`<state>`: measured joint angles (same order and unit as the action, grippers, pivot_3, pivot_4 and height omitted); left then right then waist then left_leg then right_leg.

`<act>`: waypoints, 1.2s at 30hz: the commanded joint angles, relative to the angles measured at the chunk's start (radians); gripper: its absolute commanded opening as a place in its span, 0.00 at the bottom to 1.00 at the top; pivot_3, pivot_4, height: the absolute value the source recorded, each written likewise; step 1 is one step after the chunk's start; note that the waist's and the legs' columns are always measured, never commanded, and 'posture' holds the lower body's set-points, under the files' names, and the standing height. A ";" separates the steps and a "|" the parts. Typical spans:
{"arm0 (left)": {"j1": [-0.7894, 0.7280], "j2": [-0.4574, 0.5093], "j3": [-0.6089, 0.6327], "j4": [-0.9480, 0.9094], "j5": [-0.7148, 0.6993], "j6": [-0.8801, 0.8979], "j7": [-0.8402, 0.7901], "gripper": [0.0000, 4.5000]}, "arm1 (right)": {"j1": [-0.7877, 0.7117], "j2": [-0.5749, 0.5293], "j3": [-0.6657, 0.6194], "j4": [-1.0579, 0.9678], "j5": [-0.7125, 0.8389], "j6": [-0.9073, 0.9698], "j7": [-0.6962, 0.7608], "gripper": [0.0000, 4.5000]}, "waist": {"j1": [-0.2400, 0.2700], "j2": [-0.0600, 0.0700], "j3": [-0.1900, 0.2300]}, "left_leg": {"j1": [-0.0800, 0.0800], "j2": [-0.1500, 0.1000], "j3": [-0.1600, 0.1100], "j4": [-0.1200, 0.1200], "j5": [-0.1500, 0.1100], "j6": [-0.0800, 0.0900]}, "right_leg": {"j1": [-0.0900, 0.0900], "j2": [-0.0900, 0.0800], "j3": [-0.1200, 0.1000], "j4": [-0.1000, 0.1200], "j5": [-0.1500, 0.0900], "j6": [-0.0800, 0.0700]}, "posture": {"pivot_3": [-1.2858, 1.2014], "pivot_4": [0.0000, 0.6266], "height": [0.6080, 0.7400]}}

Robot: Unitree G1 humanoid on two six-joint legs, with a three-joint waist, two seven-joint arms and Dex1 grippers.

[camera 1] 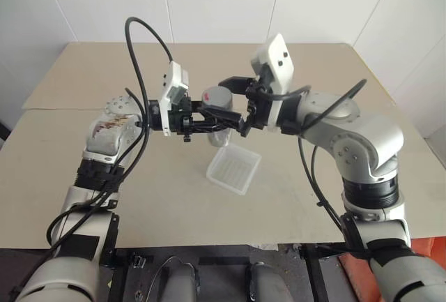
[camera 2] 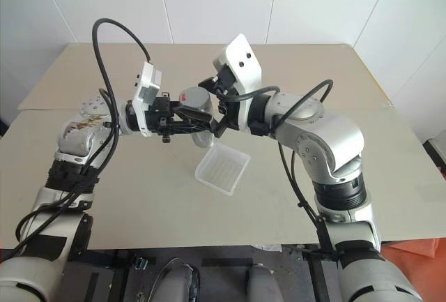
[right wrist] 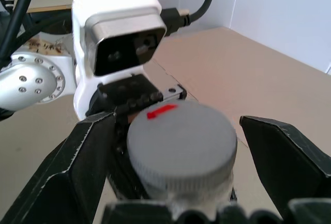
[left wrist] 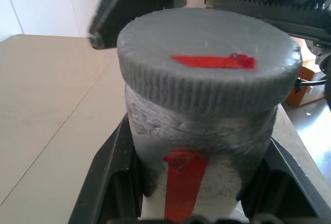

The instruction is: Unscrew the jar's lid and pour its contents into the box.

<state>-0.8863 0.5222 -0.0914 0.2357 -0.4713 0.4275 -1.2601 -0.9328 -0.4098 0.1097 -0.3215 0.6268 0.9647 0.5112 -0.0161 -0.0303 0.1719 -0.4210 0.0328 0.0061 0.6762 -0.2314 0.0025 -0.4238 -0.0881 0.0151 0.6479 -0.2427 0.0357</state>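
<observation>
From my remote station: the left claw [camera 1: 209,117] is clamped narrow on the jar [left wrist: 199,146], its two black fingers [left wrist: 111,182] pressed against opposite sides of the jar's body below the cap, holding it upright in the air above the desk [camera 1: 83,79]. The left forearm reaches in from the left with the claw pointing level toward the right. The lid [right wrist: 181,144] is on the jar, grey with a ribbed edge; I read a red strip across its top and a second red strip running down the jar's side, no legible writing on either. The contents cannot be made out through the cloudy wall. The right claw [right wrist: 178,146] stands wide, one finger on each side of the lid with a clear gap on both sides, so it straddles the cap without touching it. The right arm comes in from the right, elbow bent, claw roughly level and aimed at the left claw. The box [camera 1: 234,168] sits on the desk just below and slightly right of the held jar, tilted as a diamond, apart from both claws.
</observation>
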 commanded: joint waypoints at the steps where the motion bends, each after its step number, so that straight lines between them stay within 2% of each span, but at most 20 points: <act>1: -0.024 0.000 0.016 -0.016 0.003 -0.023 -0.013 0.43 | -0.036 0.013 -0.013 0.004 -0.012 -0.002 -0.005 1.00 | 0.000 0.000 0.000 | 0.000 0.000 0.000 0.000 0.000 0.000 | 0.000 0.000 0.000 0.000 0.000 0.000 | 0.52 0.24 1.00; 9: 0.002 0.010 0.017 -0.051 0.001 -0.019 -0.024 0.43 | -0.038 0.021 0.001 0.028 -0.037 -0.012 0.022 1.00 | 0.000 0.000 0.000 | 0.000 0.000 0.000 0.000 0.000 0.000 | 0.000 0.000 0.000 0.000 0.000 0.000 | 0.52 0.24 1.00; 14: 0.009 0.020 0.009 -0.053 0.010 -0.021 -0.035 0.43 | -0.036 0.017 -0.003 0.034 -0.048 -0.030 0.041 0.66 | 0.000 0.000 0.000 | 0.000 0.000 0.000 0.000 0.000 0.000 | 0.000 0.000 0.000 0.000 0.000 0.000 | 0.52 0.24 1.00; 15: 0.010 0.022 0.006 -0.052 0.013 -0.023 -0.040 0.43 | -0.035 0.016 -0.005 0.034 -0.048 -0.035 0.048 0.63 | 0.000 0.000 0.000 | 0.000 0.000 0.000 0.000 0.000 0.000 | 0.000 0.000 0.000 0.000 0.000 0.000 | 0.52 0.24 1.00; 17: 0.012 0.025 0.003 -0.049 0.014 -0.029 -0.054 0.43 | -0.034 0.012 -0.006 0.036 -0.050 -0.043 0.063 0.63 | 0.000 0.000 0.000 | 0.000 0.000 0.000 0.000 0.000 0.000 | 0.000 0.000 0.000 0.000 0.000 0.000 | 0.52 0.24 1.00; 19: 0.017 0.033 0.010 -0.042 -0.002 -0.062 -0.117 0.43 | -0.020 -0.007 -0.010 0.048 -0.036 -0.091 0.148 0.63 | 0.001 0.000 0.000 | 0.000 0.000 0.000 0.000 0.000 0.000 | 0.000 0.000 0.000 0.000 0.000 0.000 | 0.52 0.24 1.00; 21: 0.020 0.046 0.018 -0.037 -0.038 -0.082 -0.218 0.43 | -0.003 -0.032 -0.011 0.081 -0.004 -0.152 0.291 0.63 | 0.001 0.000 0.000 | 0.000 0.000 0.000 0.000 0.000 0.000 | 0.000 0.000 -0.001 0.000 0.000 0.000 | 0.52 0.24 1.00; 24: 0.004 0.064 -0.001 -0.022 -0.075 -0.098 -0.341 0.43 | 0.011 -0.071 0.026 0.174 0.013 -0.295 0.587 0.63 | 0.000 0.000 0.000 | 0.000 0.000 0.000 0.000 0.000 0.000 | 0.001 0.000 -0.001 -0.001 0.000 0.000 | 0.52 0.24 1.00; 29: -0.017 0.108 -0.104 -0.016 -0.151 -0.141 -0.354 0.43 | -0.062 -0.040 0.089 0.373 -0.009 -0.426 0.848 0.63 | -0.006 0.000 0.000 | 0.001 0.000 -0.001 0.001 0.000 0.000 | 0.001 0.001 0.000 0.000 0.000 0.000 | 0.52 0.24 1.00; 34: -0.031 0.114 -0.143 -0.013 -0.164 -0.170 -0.354 0.43 | -0.136 0.012 0.111 0.533 -0.077 -0.510 0.904 0.63 | -0.008 0.001 0.000 | 0.001 0.001 -0.001 0.001 0.000 0.000 | 0.000 0.002 0.000 0.000 0.000 0.000 | 0.52 0.24 1.00; 36: -0.031 0.111 -0.127 0.003 -0.141 -0.180 -0.354 0.43 | -0.141 0.018 0.099 0.545 -0.092 -0.516 0.891 0.78 | -0.005 0.001 0.000 | 0.001 0.001 -0.001 0.001 0.000 0.000 | 0.001 0.002 0.000 0.001 0.000 0.000 | 0.52 0.24 1.00</act>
<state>-0.8918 0.6325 -0.2274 0.2594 -0.5856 0.2835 -1.5718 -1.0514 -0.3822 0.2306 0.2126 0.5508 0.4731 1.3967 -0.0206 -0.0297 0.1723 -0.4204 0.0339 0.0048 0.6774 -0.2314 0.0025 -0.4234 -0.0863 0.0148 0.6487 -0.2427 0.0357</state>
